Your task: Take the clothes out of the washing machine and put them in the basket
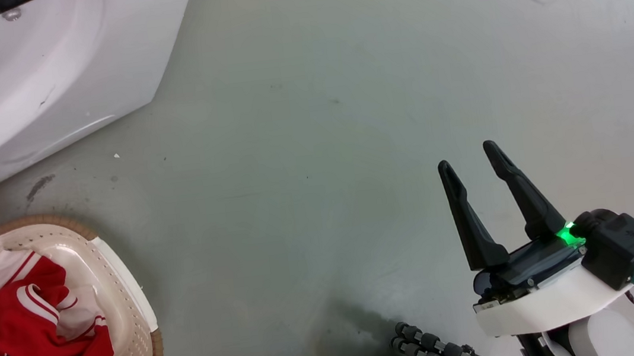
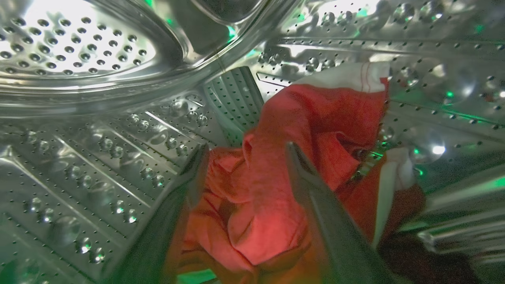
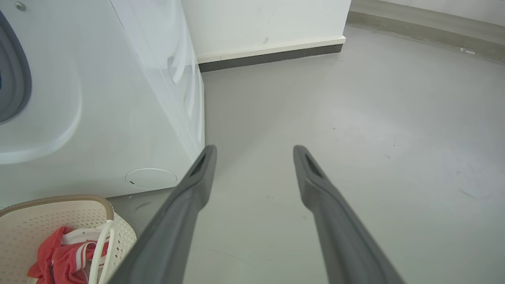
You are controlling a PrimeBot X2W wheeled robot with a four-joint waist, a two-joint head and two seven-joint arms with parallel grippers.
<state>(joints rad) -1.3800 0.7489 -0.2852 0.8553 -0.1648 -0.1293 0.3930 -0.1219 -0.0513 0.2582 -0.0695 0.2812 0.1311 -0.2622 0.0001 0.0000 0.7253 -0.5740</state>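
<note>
Jaws spread wide, my left gripper [image 2: 244, 154] is straddling the crumpled red fabric garment [image 2: 315, 118] in the perforated steel drum [image 2: 98, 157], walls crowding both sides. My right gripper [image 1: 467, 156] is gaping over open grey floor [image 1: 309, 113].

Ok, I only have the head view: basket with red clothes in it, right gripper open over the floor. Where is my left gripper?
Observer: The left wrist view shows the left gripper inside the washing machine, with perforated steel all around it.
Operator: Anything in there to pick up?
Observer: Yes, a red garment with a white edge lies bunched against the steel wall, right ahead of the fingers.
Operator: Has it got hold of it?
Observer: Not yet. The fingers stand well apart, with red fabric showing between them.
</note>
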